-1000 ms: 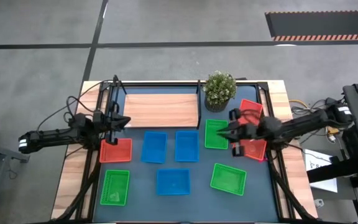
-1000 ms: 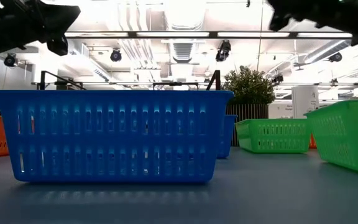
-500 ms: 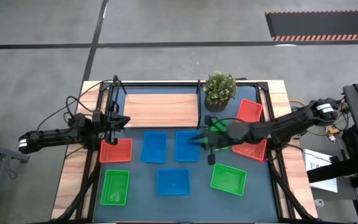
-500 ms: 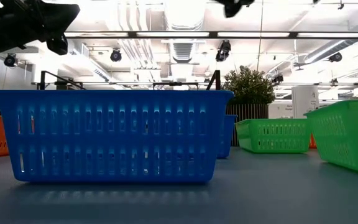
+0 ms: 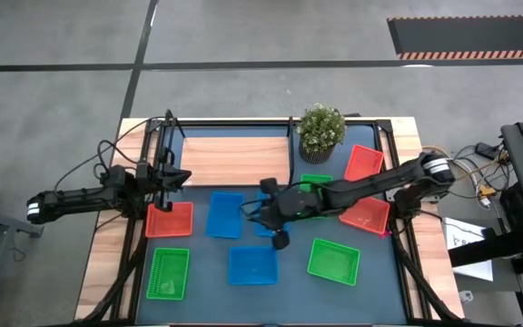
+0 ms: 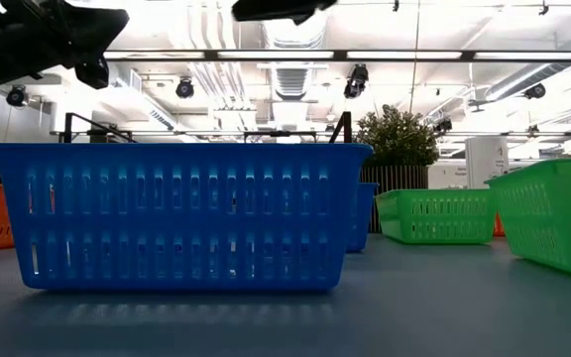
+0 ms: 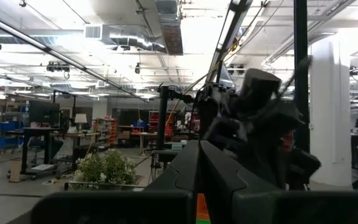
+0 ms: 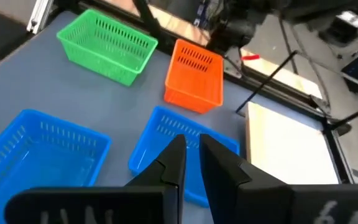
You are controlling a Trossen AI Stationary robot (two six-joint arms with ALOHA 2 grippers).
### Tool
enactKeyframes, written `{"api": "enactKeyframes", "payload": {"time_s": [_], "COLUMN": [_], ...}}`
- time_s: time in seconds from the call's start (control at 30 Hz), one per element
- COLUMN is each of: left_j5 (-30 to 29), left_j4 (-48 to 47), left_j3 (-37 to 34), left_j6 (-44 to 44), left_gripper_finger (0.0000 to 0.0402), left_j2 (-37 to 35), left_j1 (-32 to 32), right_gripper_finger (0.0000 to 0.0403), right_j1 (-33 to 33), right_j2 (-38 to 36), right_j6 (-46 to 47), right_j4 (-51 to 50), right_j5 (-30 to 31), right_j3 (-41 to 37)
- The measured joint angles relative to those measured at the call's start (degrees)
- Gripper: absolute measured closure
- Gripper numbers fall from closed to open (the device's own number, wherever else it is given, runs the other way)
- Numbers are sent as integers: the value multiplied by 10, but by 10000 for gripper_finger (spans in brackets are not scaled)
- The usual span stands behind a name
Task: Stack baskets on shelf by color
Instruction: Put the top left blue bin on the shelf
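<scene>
Surface (image 5: 384, 272): dark blue-grey top carrying baskets, a shelf and a potted plant (image 5: 320, 130). Shelf (image 5: 234, 160): light wooden board in a black frame at the far side, left of the plant, with nothing on it. Blue baskets, three: one (image 5: 225, 215) just in front of the shelf, one (image 5: 271, 211) beside it and partly covered by the right arm, one (image 5: 252, 265) nearer the front edge. Red-orange baskets, three: one (image 5: 169, 219) at the left, beside the left pincer; one (image 5: 364, 163) right of the plant; one (image 5: 367, 215) in front of that. Green baskets, three: one (image 5: 169, 273) at front left, one (image 5: 333, 260) at front right, one (image 5: 314, 185) mid-surface, mostly under the right arm. Left pincer (image 5: 164, 184): at the shelf's left end, above the left red-orange basket, fingers closed together, holding nothing. Right pincer (image 5: 263, 207): reached across to the middle, over the two blue baskets, fingers (image 8: 219, 163) nearly together with a narrow gap, empty.
</scene>
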Motion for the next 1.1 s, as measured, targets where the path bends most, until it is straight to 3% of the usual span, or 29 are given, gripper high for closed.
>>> {"api": "enactKeyframes", "payload": {"time_s": [0.27,0.6,0.97,1.1], "left_j5": [0,0,0,0], "left_j4": [-2,3,1,1], "left_j3": [0,1,1,1], "left_j6": [0,0,1,1], "left_gripper_finger": [402,402,402,402], "left_j2": [3,1,3,2], "left_j1": [0,0,0,0], "right_gripper_finger": [365,358,258,240], "right_j1": [0,1,1,1], "right_j2": [65,70,70,70], "right_j6": [-1,14,13,7], "right_j4": [-72,-69,-72,-69], "right_j5": [-5,-5,-20,-20], "right_j3": [83,94,84,84]}}
